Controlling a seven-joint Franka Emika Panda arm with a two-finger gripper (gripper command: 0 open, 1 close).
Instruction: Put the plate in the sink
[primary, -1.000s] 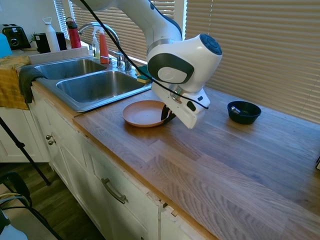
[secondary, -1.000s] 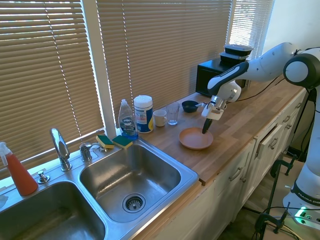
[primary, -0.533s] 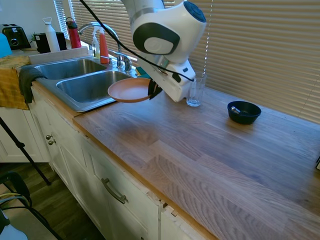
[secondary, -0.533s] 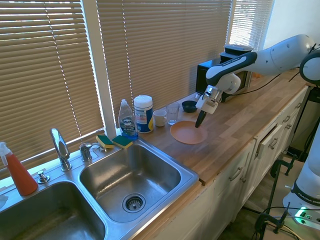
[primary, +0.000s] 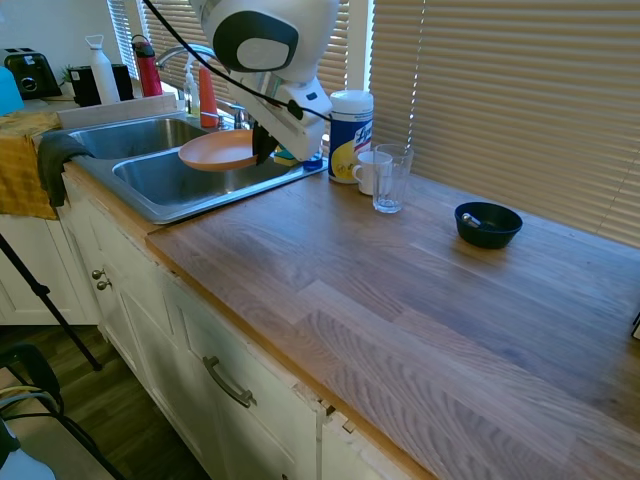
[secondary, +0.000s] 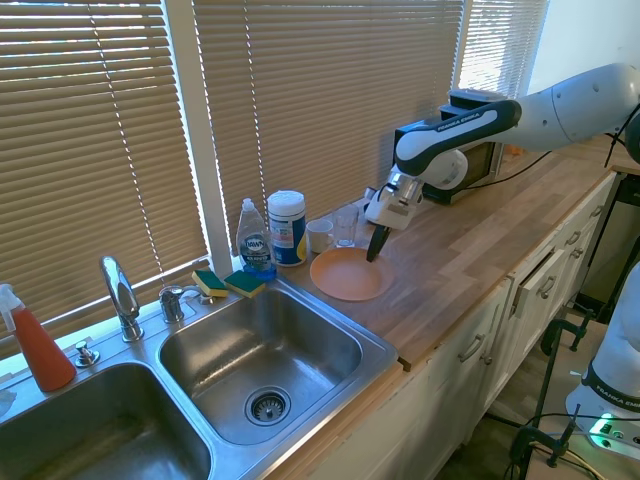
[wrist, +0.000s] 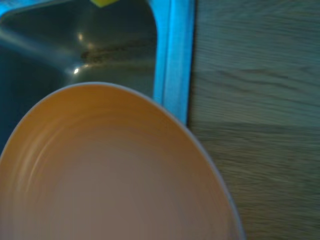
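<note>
The peach-orange plate (primary: 218, 151) (secondary: 346, 274) hangs level in the air, held by its rim. My gripper (primary: 264, 150) (secondary: 373, 250) is shut on the plate's edge nearest the counter. The plate hovers over the right rim of the steel sink (primary: 190, 172) (secondary: 262, 352), partly above the near basin and partly above the wooden counter. In the wrist view the plate (wrist: 110, 170) fills the lower left, with the sink's rim (wrist: 172, 55) and basin behind it.
Two sponges (secondary: 228, 283), a dish soap bottle (secondary: 255, 240), a wipes canister (primary: 350, 122), a mug (primary: 372, 172) and a glass (primary: 390, 180) stand along the window. A dark blue bowl (primary: 487, 224) sits further along the counter. A chrome faucet (secondary: 122, 297) rises behind the basins.
The gripper has lifted the plate off the counter and carried it toward the sink; it now hangs over the sink's right rim.
</note>
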